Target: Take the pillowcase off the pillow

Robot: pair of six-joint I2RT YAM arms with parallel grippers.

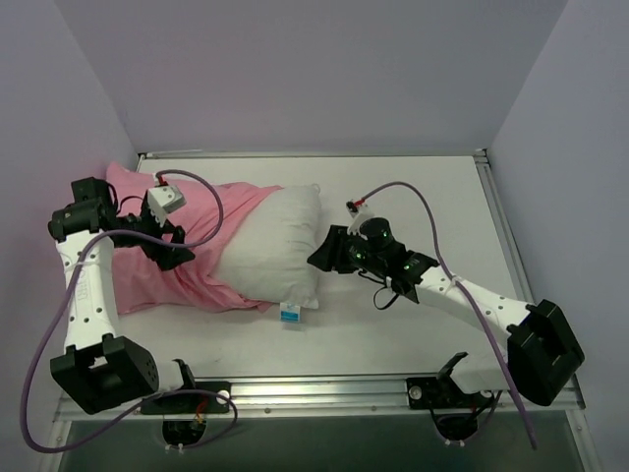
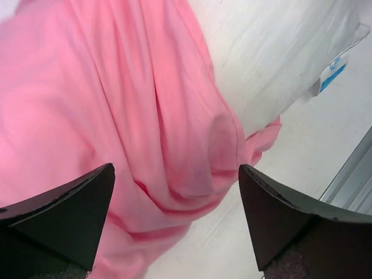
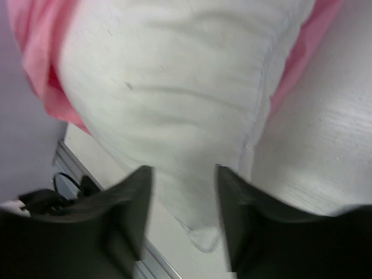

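The white pillow point(image 1: 275, 246) lies mid-table, its right half bare and its left half inside the pink pillowcase point(image 1: 192, 265). A blue-and-white tag point(image 1: 290, 314) sits at its near corner. My left gripper point(image 1: 169, 248) is open and empty, hovering over bunched pillowcase folds point(image 2: 151, 116); the pillow point(image 2: 273, 52) and tag point(image 2: 334, 72) show at the upper right of the left wrist view. My right gripper point(image 1: 322, 258) is open at the pillow's right edge. In the blurred right wrist view the pillow point(image 3: 174, 87) and its corner lie between my right gripper's fingers point(image 3: 185, 197), and the pillowcase point(image 3: 35, 46) shows behind.
The white table point(image 1: 413, 197) is bounded by a metal rail point(image 1: 324, 388) along the near edge and purple walls at the back and sides. The pillowcase reaches close to the table's left edge.
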